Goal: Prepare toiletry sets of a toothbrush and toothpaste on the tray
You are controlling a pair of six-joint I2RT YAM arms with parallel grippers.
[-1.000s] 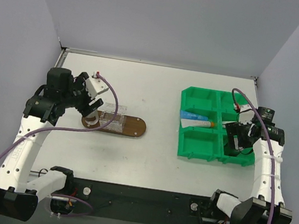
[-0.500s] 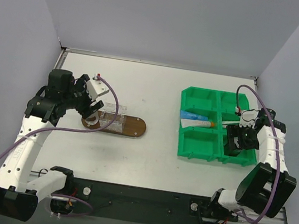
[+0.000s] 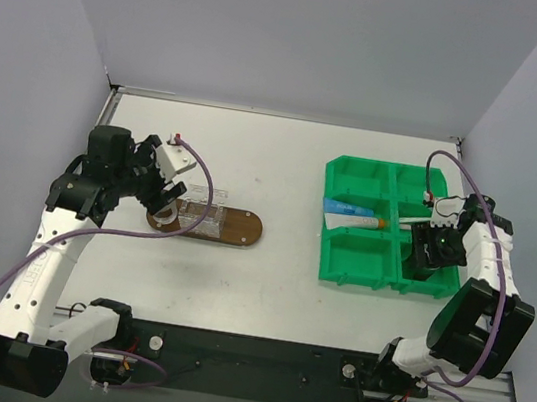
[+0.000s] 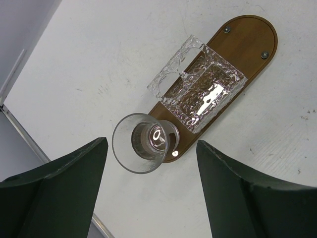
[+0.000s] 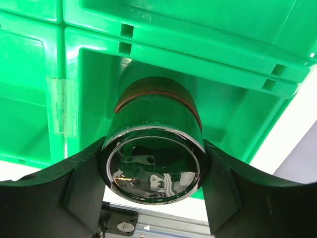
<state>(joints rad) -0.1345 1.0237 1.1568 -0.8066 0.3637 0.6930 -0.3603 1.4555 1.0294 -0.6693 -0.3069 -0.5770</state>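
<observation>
The left arm is bent at the elbow and leans in over the tray (image 3: 242, 227), which lies on the left half of the desk (image 3: 285, 158). The left claw (image 4: 150, 148) points down with its fingers wide apart, holding nothing. Below it, a glass cup (image 4: 143, 143) stands on the tray's left end, beside a textured glass dish (image 4: 200, 89).

The right arm folds back on itself and reaches down into the green bin (image 3: 325, 262). The right claw (image 5: 154, 151) sits in the near right compartment, its fingers pressed against both sides of a second glass cup (image 5: 153, 119).

The toothpaste (image 3: 351, 211) lies in the middle compartment of the bin's left column, orange cap towards the right. The toothbrush (image 3: 409, 220) seems to lie just beyond the cap. It is thin and its far end is hidden behind the claw.
</observation>
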